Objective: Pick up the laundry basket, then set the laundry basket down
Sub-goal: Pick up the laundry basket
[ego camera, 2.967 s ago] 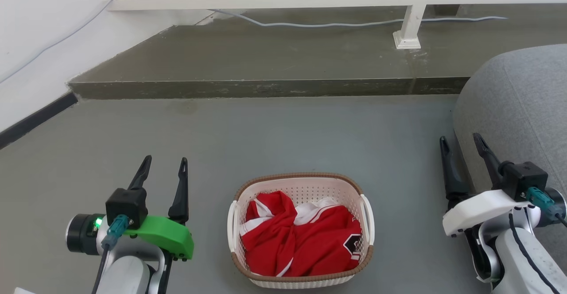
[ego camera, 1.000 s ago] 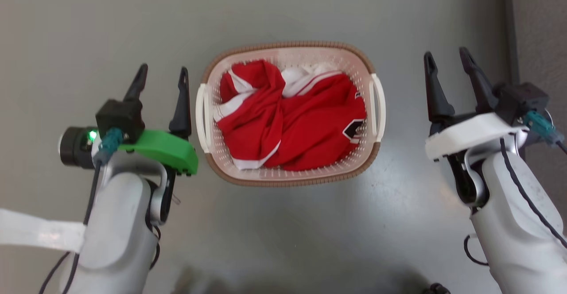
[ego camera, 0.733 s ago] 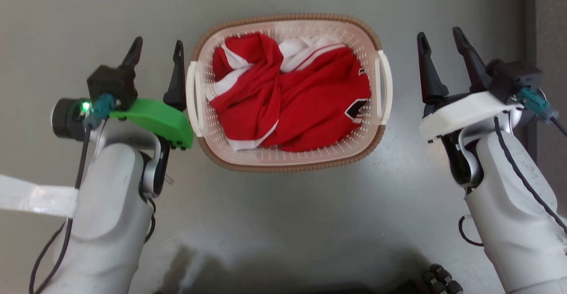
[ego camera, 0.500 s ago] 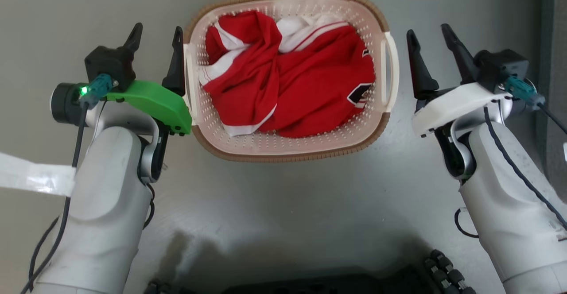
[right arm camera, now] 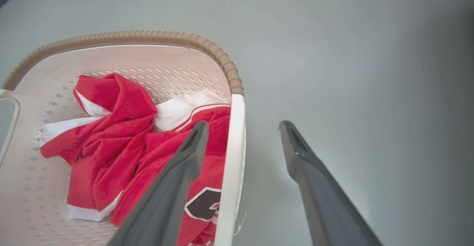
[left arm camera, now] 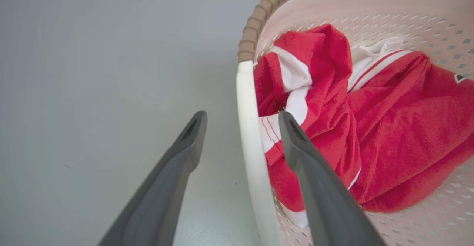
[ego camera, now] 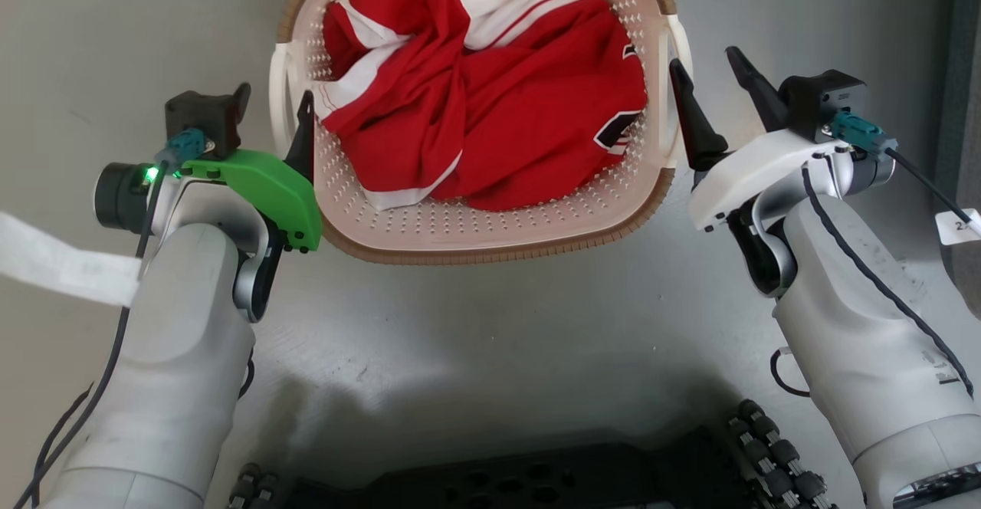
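Two steps seemed left, the lift and the set-down alike, for the grey floor (ego camera: 490, 325) carried the laundry basket (ego camera: 490, 227), which sat flat between the two arms at the top middle of the head view. Both pale forearms reached up from the lower corners, one at each short side of the basket. A crumpled red and white garment (ego camera: 498, 87) lay inside. The left gripper (left arm camera: 243, 116) stood wide apart astride the left handle (left arm camera: 251, 146), one finger over the garment and one outside over the floor. The right gripper (right arm camera: 243, 125) straddled the right handle (right arm camera: 231, 157) likewise. Neither gripped anything, and whether any finger touched a handle I could not tell.
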### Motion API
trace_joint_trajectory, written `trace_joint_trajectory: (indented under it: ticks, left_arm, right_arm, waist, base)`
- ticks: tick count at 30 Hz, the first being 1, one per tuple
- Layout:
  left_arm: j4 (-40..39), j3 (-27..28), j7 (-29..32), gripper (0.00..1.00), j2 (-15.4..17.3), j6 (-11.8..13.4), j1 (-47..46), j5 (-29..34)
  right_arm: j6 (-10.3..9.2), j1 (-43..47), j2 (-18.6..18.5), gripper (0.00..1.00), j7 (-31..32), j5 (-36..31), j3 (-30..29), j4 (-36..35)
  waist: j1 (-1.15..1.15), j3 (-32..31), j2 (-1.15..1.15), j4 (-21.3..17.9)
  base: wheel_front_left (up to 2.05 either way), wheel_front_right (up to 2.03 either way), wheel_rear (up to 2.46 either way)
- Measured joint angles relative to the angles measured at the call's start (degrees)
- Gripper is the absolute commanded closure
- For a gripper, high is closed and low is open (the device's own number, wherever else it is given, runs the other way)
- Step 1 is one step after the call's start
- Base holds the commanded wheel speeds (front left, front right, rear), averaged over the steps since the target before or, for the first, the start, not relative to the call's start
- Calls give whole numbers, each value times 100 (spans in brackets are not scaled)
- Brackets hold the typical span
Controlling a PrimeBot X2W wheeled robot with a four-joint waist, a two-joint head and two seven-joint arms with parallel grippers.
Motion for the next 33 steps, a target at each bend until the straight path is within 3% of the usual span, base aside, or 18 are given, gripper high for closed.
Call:
trace_joint_trajectory:
  ticks: [12, 13, 14, 19, 33]
  left_arm:
    - [864, -51, 261, 0, -94, -208, -526, -122]
    - [932, -48, 307, 21, -115, -212, -576, -157]
    - [1006, -43, 341, 100, -138, -231, -618, -193]
    - [1230, -25, 457, 100, -321, -326, -720, -408]
    - [1904, 49, 527, 100, -416, -427, -934, -767]
  right_arm:
    - [102, -452, 76, 0, 122, 20, 160, 756]
    - [116, -475, 86, 56, 175, 58, 170, 826]
    - [152, -494, 94, 100, 242, 114, 185, 905]
    - [246, -604, 188, 100, 353, 255, 255, 1146]
    - [305, -797, 280, 100, 286, 389, 328, 1713]
  waist:
    - [0, 159, 0, -21]
    - [0, 163, 0, -18]
    - [0, 165, 0, -14]
    - [0, 169, 0, 6]
    - [0, 5, 0, 53]
  base:
    - [0, 0, 0]
    - [0, 0, 0]
    - [0, 0, 0]
    - [0, 0, 0]
    - [0, 0, 0]
